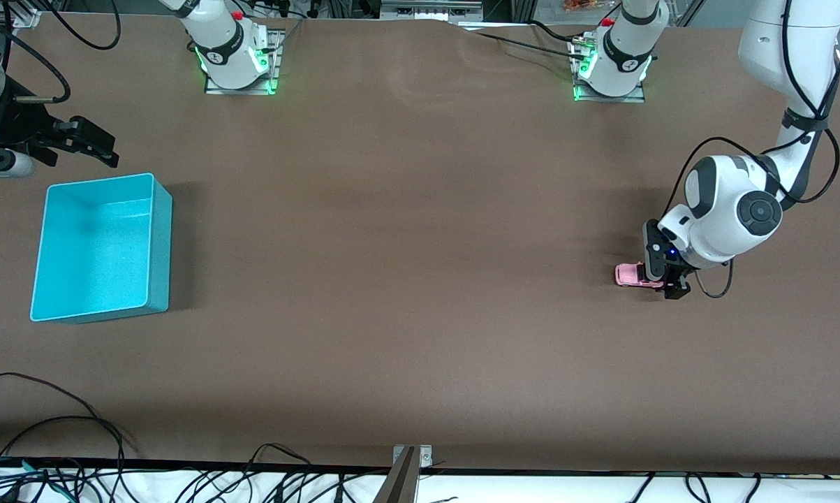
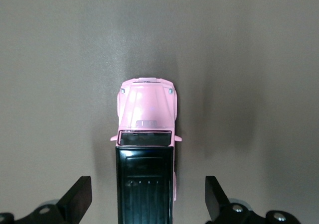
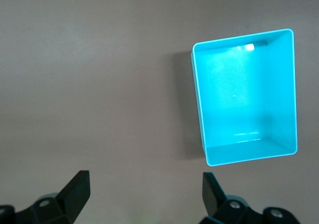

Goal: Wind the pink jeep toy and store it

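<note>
The pink jeep toy (image 1: 630, 274) sits on its wheels on the brown worktop (image 1: 406, 244), toward the left arm's end and roughly midway between the edge where the arm bases stand and the edge nearest the front camera. The left hand (image 1: 671, 283) is low over the jeep's black rear roof section, its fingers apart. In the left wrist view the two fingertips (image 2: 77, 196) flank the rear of the jeep (image 2: 147, 149), one on each side, with a clear gap of worktop showing between each fingertip and the car body; neither touches it. The pink bonnet points away from the hand, and the black roof runs back between the fingers.

The right hand (image 1: 88, 143) waits at the right arm's end of the worktop, fingers apart and holding nothing, just beside the teal bin (image 1: 158, 237) on the side toward the bases. The right wrist view shows the bin (image 3: 199, 109) open-topped with nothing visible inside.
</note>
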